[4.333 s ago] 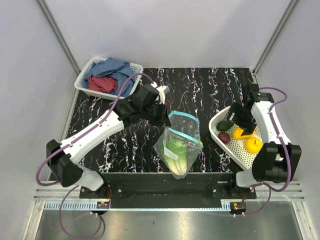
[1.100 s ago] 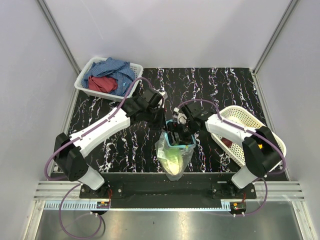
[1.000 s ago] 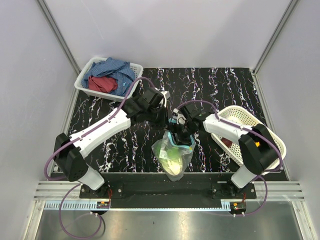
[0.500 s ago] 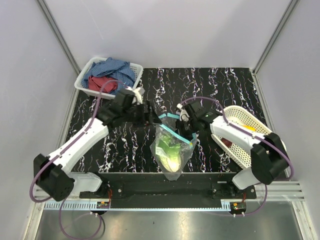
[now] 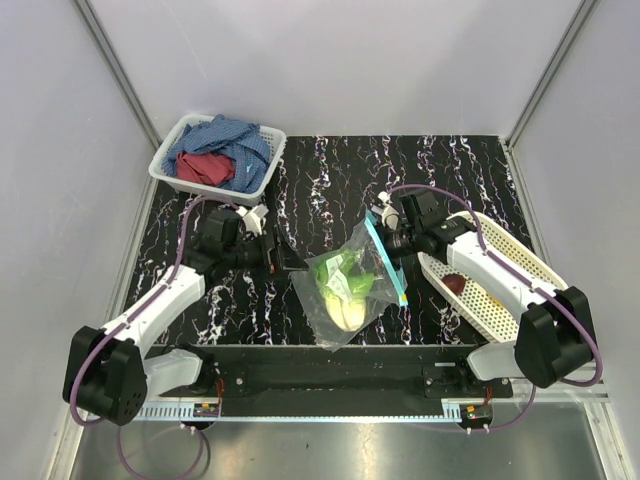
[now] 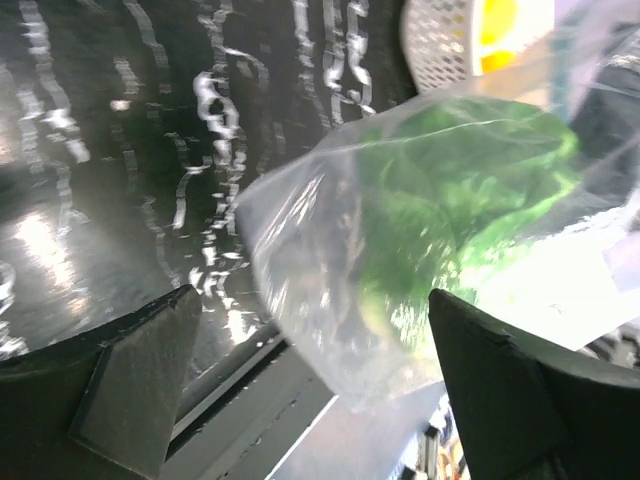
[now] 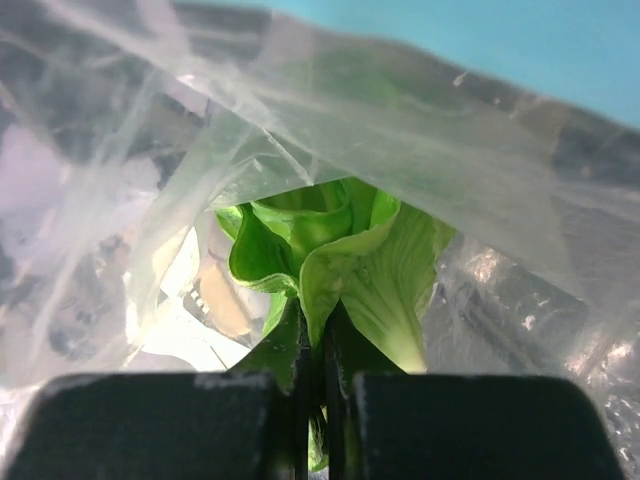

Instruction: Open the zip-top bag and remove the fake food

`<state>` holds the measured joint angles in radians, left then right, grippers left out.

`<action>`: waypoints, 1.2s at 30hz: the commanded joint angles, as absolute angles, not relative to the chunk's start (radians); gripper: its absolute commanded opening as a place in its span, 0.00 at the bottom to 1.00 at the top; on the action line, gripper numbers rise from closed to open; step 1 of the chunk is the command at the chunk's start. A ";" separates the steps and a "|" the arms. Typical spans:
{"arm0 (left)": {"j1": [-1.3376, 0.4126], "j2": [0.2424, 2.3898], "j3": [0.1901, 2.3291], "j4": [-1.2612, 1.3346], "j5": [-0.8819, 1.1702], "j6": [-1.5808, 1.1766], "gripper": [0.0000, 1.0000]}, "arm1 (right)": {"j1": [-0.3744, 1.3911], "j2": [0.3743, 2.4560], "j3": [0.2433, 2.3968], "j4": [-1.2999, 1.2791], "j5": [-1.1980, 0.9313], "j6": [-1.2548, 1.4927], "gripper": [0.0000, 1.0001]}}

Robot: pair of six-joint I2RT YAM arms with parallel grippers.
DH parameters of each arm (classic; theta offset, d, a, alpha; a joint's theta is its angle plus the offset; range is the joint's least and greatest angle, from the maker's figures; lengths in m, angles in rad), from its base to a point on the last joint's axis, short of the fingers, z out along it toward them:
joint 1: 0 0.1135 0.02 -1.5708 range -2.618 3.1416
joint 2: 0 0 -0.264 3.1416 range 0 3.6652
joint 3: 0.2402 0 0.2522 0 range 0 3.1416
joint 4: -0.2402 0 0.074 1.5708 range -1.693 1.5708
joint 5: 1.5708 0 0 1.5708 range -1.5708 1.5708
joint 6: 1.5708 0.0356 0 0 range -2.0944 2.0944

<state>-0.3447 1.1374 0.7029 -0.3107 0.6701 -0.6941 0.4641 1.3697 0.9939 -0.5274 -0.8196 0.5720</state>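
The zip-top bag (image 5: 345,305) lies on its side on the black marbled table, its teal zip strip (image 5: 388,262) facing right. Inside lies light-green fake food, a leafy lettuce (image 5: 344,280). My right gripper (image 5: 383,245) reaches into the bag's mouth. In the right wrist view that gripper (image 7: 322,400) is shut on a leaf of the lettuce (image 7: 345,250), with clear plastic (image 7: 130,180) all round. My left gripper (image 5: 277,260) stands open just left of the bag. In the left wrist view its fingers (image 6: 135,385) are spread wide before the bag (image 6: 420,230), holding nothing.
A white oval basket (image 5: 500,300) at the right holds a dark purple-red piece (image 5: 452,283); the left wrist view shows a yellow lemon (image 6: 505,20) in it. A white basket (image 5: 165,170) with blue and red cloths stands at the back left. The table's front edge runs just below the bag.
My left gripper has opened, let go of the bag's mouth and drawn back to the left. My right gripper has moved left into the bag and shut on the lettuce.
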 commanded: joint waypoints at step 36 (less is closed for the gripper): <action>-0.281 1.241 0.929 -0.473 0.486 -0.580 0.87 | 0.442 1.298 1.273 -0.858 -0.541 0.512 0.00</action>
<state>-0.2783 1.4254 0.7731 -0.3592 0.5613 -0.5846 0.4374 1.3075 1.2572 -0.8700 -0.4873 0.5602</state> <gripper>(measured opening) 0.806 0.025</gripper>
